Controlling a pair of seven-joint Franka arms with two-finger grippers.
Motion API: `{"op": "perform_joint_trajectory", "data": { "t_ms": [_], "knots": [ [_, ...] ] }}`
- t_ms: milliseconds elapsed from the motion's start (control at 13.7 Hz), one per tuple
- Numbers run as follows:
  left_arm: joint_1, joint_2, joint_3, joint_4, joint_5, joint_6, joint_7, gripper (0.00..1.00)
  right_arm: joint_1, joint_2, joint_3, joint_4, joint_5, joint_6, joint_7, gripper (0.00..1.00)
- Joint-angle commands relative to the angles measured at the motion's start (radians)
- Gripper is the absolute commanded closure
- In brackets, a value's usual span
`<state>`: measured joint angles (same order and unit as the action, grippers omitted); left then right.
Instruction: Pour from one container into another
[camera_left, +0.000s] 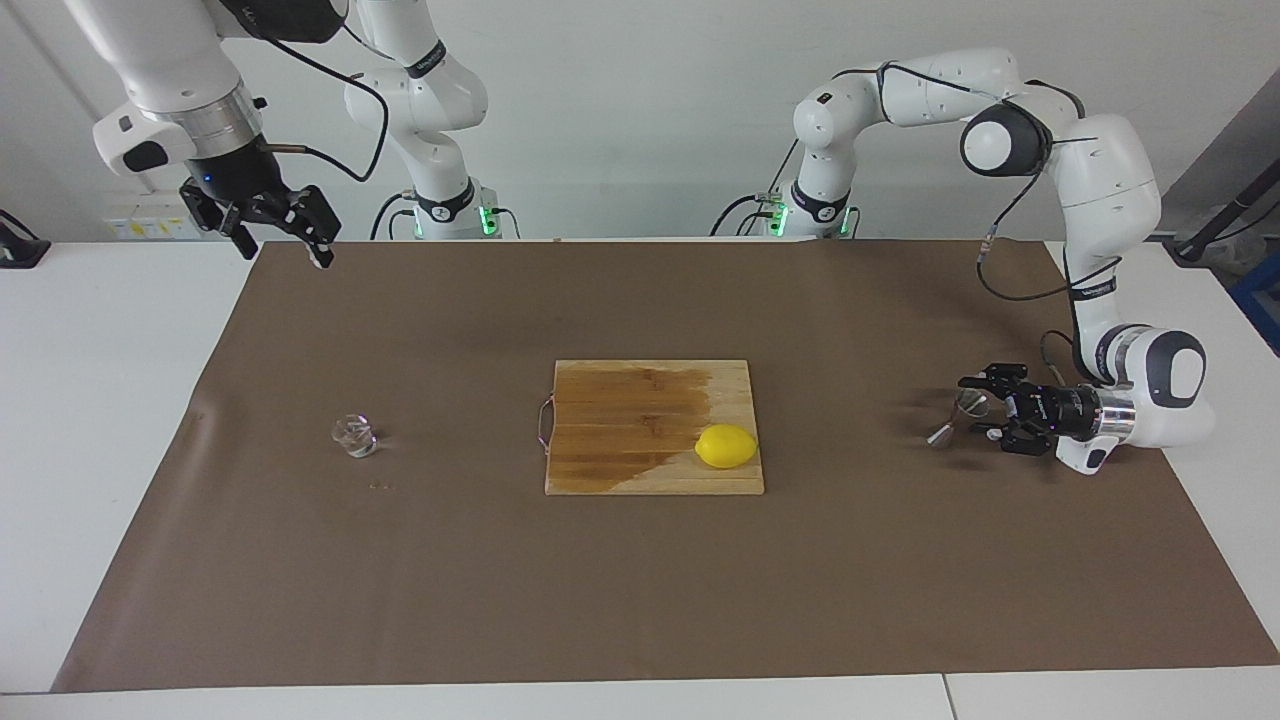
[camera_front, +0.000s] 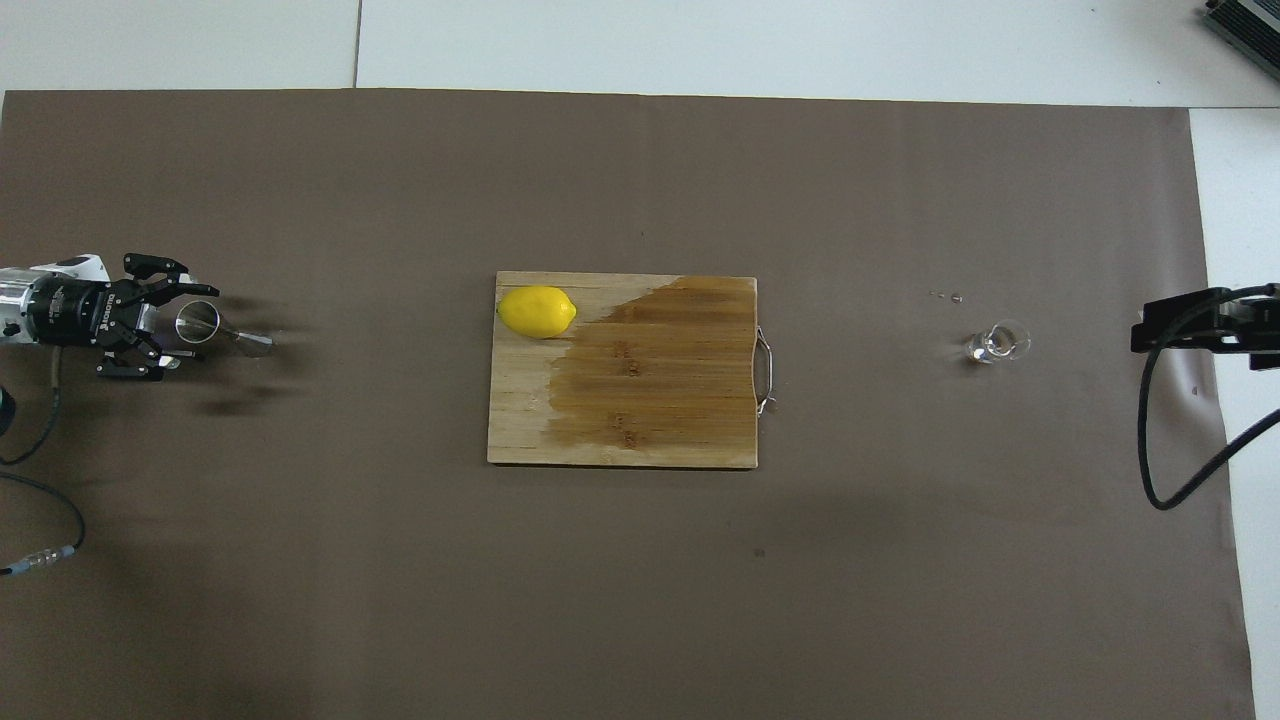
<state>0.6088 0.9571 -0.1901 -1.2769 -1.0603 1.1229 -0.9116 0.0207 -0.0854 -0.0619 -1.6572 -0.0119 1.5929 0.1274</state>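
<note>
A small clear glass cup (camera_left: 353, 436) (camera_front: 995, 343) stands upright on the brown mat toward the right arm's end. The shiny steel jigger (camera_left: 957, 416) (camera_front: 215, 328) stands on the mat toward the left arm's end. My left gripper (camera_left: 978, 407) (camera_front: 192, 326) reaches in low and level from the table's end, still open around the jigger's upper cone with one finger on each side. My right gripper (camera_left: 285, 252) hangs open and empty, high over the mat's edge at its own end of the table.
A wooden cutting board (camera_left: 620, 430) (camera_front: 650, 400), partly wet, lies mid-table with a yellow lemon (camera_left: 726, 446) (camera_front: 537, 311) on its corner. A brown mat (camera_left: 640, 580) covers the table. Tiny droplets (camera_front: 945, 296) lie by the cup.
</note>
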Motion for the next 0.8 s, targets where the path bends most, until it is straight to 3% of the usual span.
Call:
{"op": "perform_joint_trajectory", "data": {
  "t_ms": [0,584,730],
  "knots": [
    [0.014,0.003,-0.014,-0.009,0.011,0.012,0.019,0.21,-0.002,-0.017,0.002,-0.015,-0.002,0.002,0.006,0.00],
    [0.014,0.003,-0.014,-0.009,0.023,0.029,0.019,0.22,-0.002,-0.017,0.002,-0.015,-0.002,0.002,0.008,0.00],
    [0.014,0.003,-0.014,-0.009,0.023,0.028,0.019,0.30,-0.002,-0.017,0.002,-0.015,-0.002,0.002,0.008,0.00]
  ]
}}
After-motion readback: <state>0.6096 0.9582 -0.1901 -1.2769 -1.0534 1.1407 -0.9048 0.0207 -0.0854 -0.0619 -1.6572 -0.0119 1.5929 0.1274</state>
